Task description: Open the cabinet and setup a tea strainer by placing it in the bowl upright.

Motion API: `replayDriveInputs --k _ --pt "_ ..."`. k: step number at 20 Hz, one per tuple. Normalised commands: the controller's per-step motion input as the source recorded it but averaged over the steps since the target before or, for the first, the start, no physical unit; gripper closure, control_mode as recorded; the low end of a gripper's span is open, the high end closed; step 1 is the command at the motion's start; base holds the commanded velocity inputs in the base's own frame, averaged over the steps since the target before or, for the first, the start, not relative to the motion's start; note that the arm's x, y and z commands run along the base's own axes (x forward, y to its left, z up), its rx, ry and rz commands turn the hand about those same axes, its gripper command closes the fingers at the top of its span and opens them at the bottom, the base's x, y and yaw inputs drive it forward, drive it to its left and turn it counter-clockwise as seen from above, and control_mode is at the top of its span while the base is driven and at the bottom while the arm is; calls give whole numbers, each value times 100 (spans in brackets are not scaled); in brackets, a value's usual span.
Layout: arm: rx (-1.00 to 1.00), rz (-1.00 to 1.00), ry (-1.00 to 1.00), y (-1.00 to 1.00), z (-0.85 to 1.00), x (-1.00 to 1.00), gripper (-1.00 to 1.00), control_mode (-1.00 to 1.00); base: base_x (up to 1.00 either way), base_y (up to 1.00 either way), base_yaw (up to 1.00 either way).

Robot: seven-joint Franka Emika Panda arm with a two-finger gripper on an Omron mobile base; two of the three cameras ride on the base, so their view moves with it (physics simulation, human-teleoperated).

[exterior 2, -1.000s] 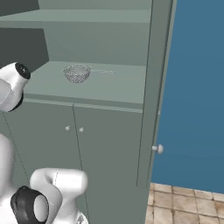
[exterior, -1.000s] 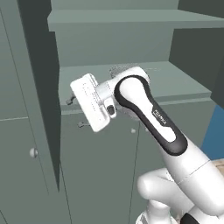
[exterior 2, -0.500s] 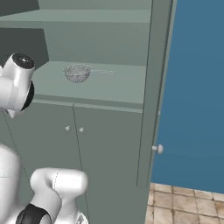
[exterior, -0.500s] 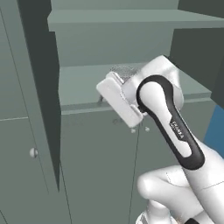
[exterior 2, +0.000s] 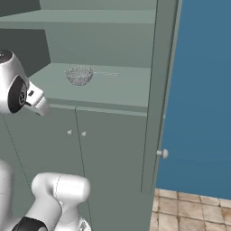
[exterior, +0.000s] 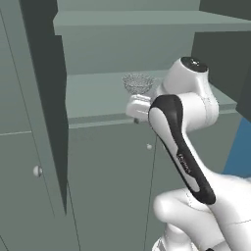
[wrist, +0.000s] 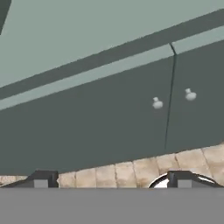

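Observation:
The cabinet [exterior: 122, 39] stands open, its left door [exterior: 37, 98] swung out and its right door [exterior 2: 158, 90] seen edge-on. On its lower shelf [exterior 2: 122, 88] sits the tea strainer [exterior: 138, 83], a small wire-mesh basket [exterior 2: 79, 75] with a thin handle pointing right. My gripper [exterior: 138, 112] hangs in front of the shelf's front edge, just below and in front of the strainer, apart from it. In the hand view the fingertips [wrist: 41, 179] stand wide apart, so the gripper [wrist: 111, 181] is open and holds nothing. The bowl is out of view.
Below the shelf are two lower doors with small round knobs [wrist: 157, 103], and a tiled floor [wrist: 109, 173] lies under them. A blue wall [exterior 2: 203, 90] is to the right. The right door's knob [exterior 2: 163, 154] sticks out at mid height.
The hand has swung right along the shelf front, from left of the strainer to just below it, and turned. The jaws stayed open. The strainer has not moved.

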Motion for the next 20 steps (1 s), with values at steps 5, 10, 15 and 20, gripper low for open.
replayDriveInputs --k 5,10,15,20 --pt "-52 50 -12 -74 -1 -6 -100 -100 0 0 0" --pt "-47 68 -1 -59 -2 -25 -100 -100 0 0 0" --pt "-51 60 -15 -66 -14 -2 -100 -100 0 0 0" --pt "-31 40 0 -24 1 24 -100 -100 0 0 0"
